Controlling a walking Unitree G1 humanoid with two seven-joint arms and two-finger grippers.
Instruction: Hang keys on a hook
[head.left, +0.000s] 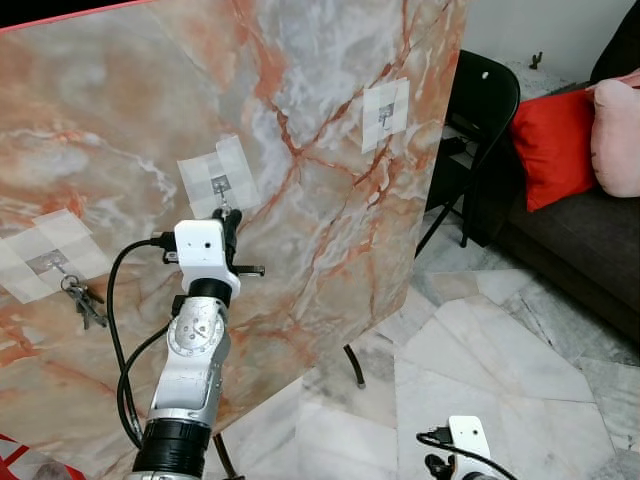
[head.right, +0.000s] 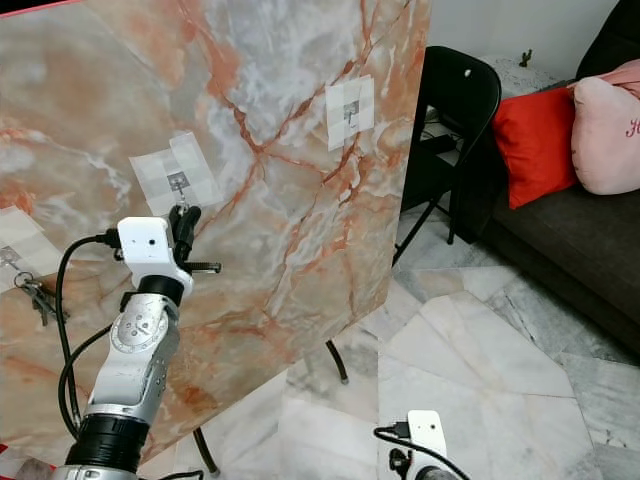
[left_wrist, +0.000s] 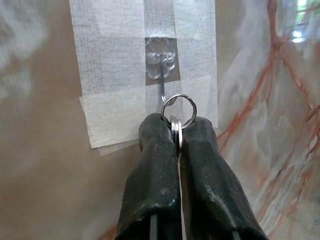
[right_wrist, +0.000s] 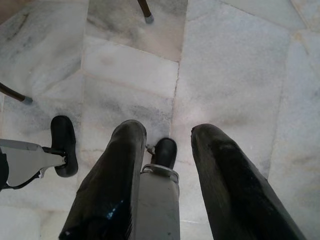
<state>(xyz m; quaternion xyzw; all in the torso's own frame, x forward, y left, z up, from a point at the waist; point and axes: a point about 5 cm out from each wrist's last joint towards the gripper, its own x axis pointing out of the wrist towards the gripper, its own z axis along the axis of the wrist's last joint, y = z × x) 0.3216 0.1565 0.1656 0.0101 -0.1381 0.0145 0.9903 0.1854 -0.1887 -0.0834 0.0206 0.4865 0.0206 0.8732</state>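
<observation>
Your left gripper (left_wrist: 178, 131) is raised to the marble board (head.left: 330, 110) and pinched tight on a key ring (left_wrist: 178, 111), with the top of the ring standing clear above the fingertips. The ring sits right at the lower end of the middle hook (left_wrist: 163, 89), a small wire hook held on by crossed strips of white tape (left_wrist: 112, 95). From the wrist view the hook's tip seems to be just at the ring's upper left edge, though you cannot tell for sure whether it is already through the ring or only lying behind it. To finish this step well, keep the ring's open face square to the board, nudge it so the upturned tip passes inside the loop, then lower gently until the ring hangs on the wire before you let the fingers part. Go softly: the hook is only taped on, so a hard push could peel it or bend it. Another set of keys (head.left: 84, 299) already hangs from the hook on the robot's left, and a third taped hook (head.left: 385, 114) further right is free. Your right gripper (right_wrist: 167, 132) hangs low over the marble floor (right_wrist: 235, 60), its fingers spread apart and holding nothing. Leave it there.
</observation>
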